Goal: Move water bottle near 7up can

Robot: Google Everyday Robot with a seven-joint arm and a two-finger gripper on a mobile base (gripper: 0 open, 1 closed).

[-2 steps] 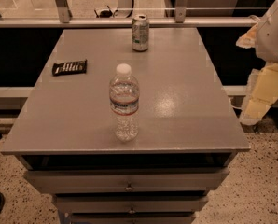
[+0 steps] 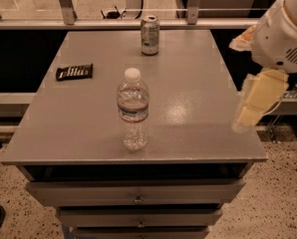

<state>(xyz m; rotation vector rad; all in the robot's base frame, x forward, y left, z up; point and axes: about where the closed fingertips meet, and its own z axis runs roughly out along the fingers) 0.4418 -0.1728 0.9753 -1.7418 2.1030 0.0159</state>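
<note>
The water bottle (image 2: 133, 109) stands upright near the front middle of the grey table (image 2: 198, 83); it is clear ribbed plastic with a white cap and a red and blue banded label. The 7up can (image 2: 150, 35) stands upright at the far edge, well behind the bottle. My gripper (image 2: 249, 114) hangs from the white arm (image 2: 283, 34) at the table's right edge, pointing down and well to the right of the bottle. It holds nothing.
A flat dark snack wrapper (image 2: 74, 72) lies on the table's left side. Drawers (image 2: 138, 195) sit under the tabletop. A railing (image 2: 64, 4) runs behind the table. Speckled floor (image 2: 283, 203) lies to the right.
My gripper and arm have moved a little left, toward the table's right edge. The bottle, can and wrapper have not moved.
</note>
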